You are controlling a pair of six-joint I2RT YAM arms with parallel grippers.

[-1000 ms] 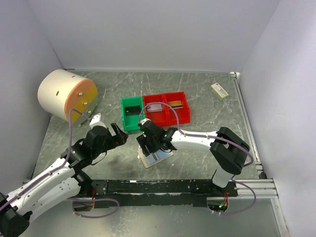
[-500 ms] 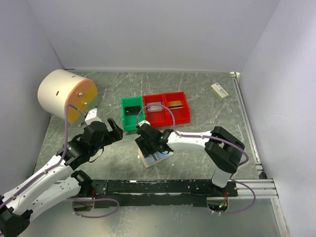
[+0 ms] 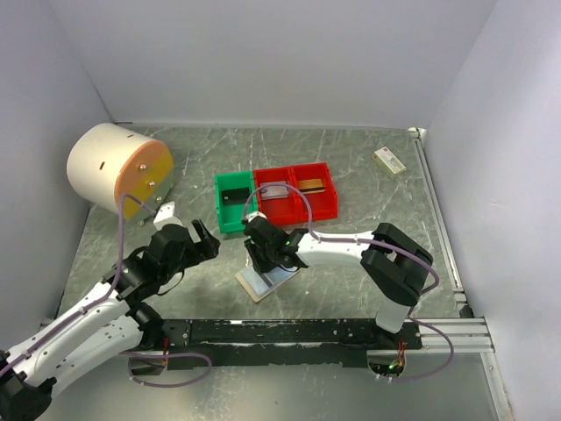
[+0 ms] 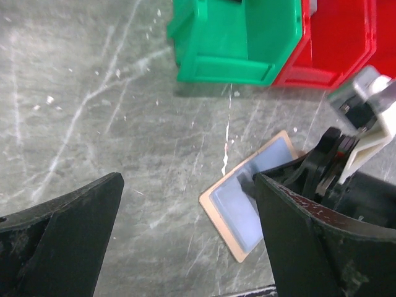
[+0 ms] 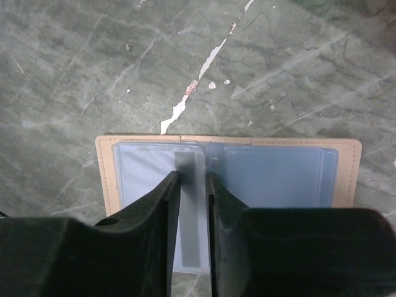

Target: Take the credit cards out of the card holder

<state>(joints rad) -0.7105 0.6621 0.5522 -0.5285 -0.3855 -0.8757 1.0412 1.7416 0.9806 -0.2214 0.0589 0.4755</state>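
At the bench's far left corner lies a cream drum point(image 3: 110, 167). Nearer, the left jaws gape wide and empty, just left of the card holder point(image 3: 250, 287) and apart from it. Behind them the green bin point(image 3: 219, 206) holds a dark card point(image 3: 234, 195).

The holder lies open and flat near the middle of the near edge, its pale pockets up and its long axis crosswise to the right jaws. Those jaws stand directly over its left pocket, drawn nearly together with a grey card point(image 5: 189, 210) between them. Whether they already pinch it I cannot tell. The card's long axis runs along the jaws, so it looks set to be drawn straight back, by the right arm.

The red bins point(image 3: 320, 210) behind hold a silver card point(image 3: 274, 189) and a gold card point(image 3: 311, 184). A white-green box point(image 3: 389, 160) sits by the far right corner.
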